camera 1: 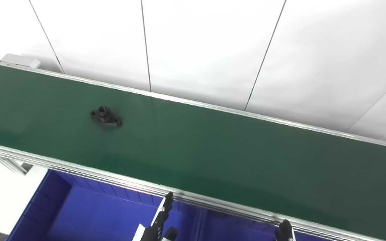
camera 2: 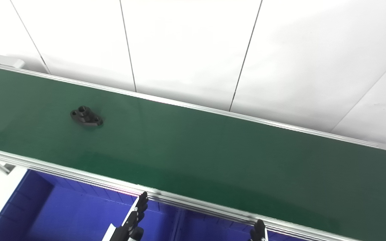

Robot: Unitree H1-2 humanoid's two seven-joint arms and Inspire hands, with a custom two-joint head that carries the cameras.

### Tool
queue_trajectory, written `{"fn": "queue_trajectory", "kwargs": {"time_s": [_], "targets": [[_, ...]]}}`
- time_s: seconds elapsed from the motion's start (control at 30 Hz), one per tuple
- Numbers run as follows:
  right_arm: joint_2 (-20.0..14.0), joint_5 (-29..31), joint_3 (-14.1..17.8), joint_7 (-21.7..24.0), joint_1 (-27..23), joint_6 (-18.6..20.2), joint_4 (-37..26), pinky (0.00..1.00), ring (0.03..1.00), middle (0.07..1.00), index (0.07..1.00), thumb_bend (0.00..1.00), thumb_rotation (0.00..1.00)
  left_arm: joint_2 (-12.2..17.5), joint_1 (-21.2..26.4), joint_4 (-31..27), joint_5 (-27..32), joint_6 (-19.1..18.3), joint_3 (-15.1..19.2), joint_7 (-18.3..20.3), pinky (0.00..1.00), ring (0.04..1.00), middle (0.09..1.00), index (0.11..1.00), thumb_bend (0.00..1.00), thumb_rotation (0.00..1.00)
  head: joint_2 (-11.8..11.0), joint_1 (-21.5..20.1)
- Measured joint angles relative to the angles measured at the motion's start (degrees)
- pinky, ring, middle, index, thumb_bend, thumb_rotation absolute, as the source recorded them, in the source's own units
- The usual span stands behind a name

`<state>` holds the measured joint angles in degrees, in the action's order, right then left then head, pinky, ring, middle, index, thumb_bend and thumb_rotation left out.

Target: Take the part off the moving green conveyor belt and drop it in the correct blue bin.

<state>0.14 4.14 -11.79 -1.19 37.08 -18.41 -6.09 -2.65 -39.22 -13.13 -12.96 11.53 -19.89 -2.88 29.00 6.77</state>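
A black flanged part [camera 1: 106,116] with a raised hub and two bolt holes lies on the green conveyor belt [camera 1: 213,147], left of centre. Only the fingertips of my left hand [camera 1: 161,219] show at the bottom edge, raised over the blue bin [camera 1: 89,214] below the belt's near rail. My right hand [camera 1: 284,231] shows just one dark fingertip at the bottom edge, near the rail. Both hands are far from the part and hold nothing visible; most of each hand is cut off by the frame.
An aluminium rail [camera 1: 112,175] runs along the belt's near side, with a second blue bin [camera 1: 233,227] under it to the right. White wall panels [camera 1: 213,50] stand behind the belt. The belt's end roller housing [camera 1: 20,61] is at the far left.
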Motion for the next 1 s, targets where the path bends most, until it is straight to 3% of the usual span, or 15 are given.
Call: {"fn": "queue_trajectory", "kwargs": {"time_s": [0.17, 0.27, 0.33, 0.53, 0.7, 0.77, 0.83, 0.93, 1.0], "targets": [[0.2, -3.2, 0.0, 0.1, 0.2, -4.5, 0.1, 1.00, 1.000, 1.000, 1.000, 0.87, 0.96, 0.1, 0.0, 0.0, 0.0, 0.0, -0.1, 0.0, 0.96, 0.976, 1.000, 1.000, 0.60, 1.00, 0.5, -2.3], [0.3, -5.5, -0.2, 0.0, 1.0, -4.7, -1.3, 1.00, 1.000, 1.000, 1.000, 0.83, 0.93, 0.3, -0.1, -0.1, 0.3, -0.1, -0.3, 0.1, 0.94, 0.970, 1.000, 1.000, 0.60, 1.00, 1.0, -3.2], [0.5, -8.5, -0.3, -0.3, 2.0, -4.8, -4.2, 1.00, 0.981, 0.975, 1.000, 0.82, 0.89, 0.3, -0.1, -0.2, 0.5, -0.1, -0.3, 0.1, 0.99, 0.980, 1.000, 1.000, 0.59, 1.00, 1.2, -4.1], [2.5, -18.3, 0.0, -1.8, 0.5, -4.7, -11.6, 0.86, 0.887, 0.891, 0.944, 0.86, 0.79, 0.4, -0.5, -1.2, 1.6, -0.6, -0.3, 0.7, 1.00, 0.993, 1.000, 1.000, 0.59, 1.00, 1.9, -7.2], [3.6, -25.1, 0.7, -1.8, -7.5, -2.8, -18.2, 0.79, 0.884, 0.913, 0.929, 0.85, 0.72, 1.0, -0.4, -2.1, 2.7, -0.9, -0.2, 1.3, 1.00, 0.992, 1.000, 1.000, 0.61, 1.00, 2.8, -8.2], [3.7, -28.4, 1.1, -1.0, -11.5, -0.2, -19.2, 0.70, 0.854, 0.900, 0.913, 0.91, 0.76, 1.5, -0.5, -2.1, 2.7, -0.9, 0.0, 1.3, 1.00, 0.991, 1.000, 1.000, 0.60, 1.00, 3.3, -8.2], [4.1, -33.2, 1.9, -0.1, -17.0, 3.9, -19.6, 0.68, 0.841, 0.895, 0.904, 0.95, 0.78, 1.7, -0.5, -2.1, 2.7, -0.9, 0.2, 1.3, 1.00, 0.987, 1.000, 1.000, 0.61, 1.00, 3.5, -8.3], [4.9, -36.8, 2.1, 0.9, -25.0, 8.8, -19.6, 0.73, 0.853, 0.898, 0.913, 0.99, 0.84, 1.7, -0.5, -2.4, 2.8, -1.0, 0.2, 1.5, 1.00, 0.997, 1.000, 1.000, 0.64, 1.00, 3.9, -8.0], [4.8, -37.2, 1.8, 1.7, -28.9, 9.8, -18.4, 0.74, 0.855, 0.900, 0.918, 1.00, 0.84, 1.8, -0.6, -2.9, 3.0, -1.9, 0.2, 1.7, 1.00, 0.999, 1.000, 1.000, 0.64, 1.00, 3.9, -7.7]]}}
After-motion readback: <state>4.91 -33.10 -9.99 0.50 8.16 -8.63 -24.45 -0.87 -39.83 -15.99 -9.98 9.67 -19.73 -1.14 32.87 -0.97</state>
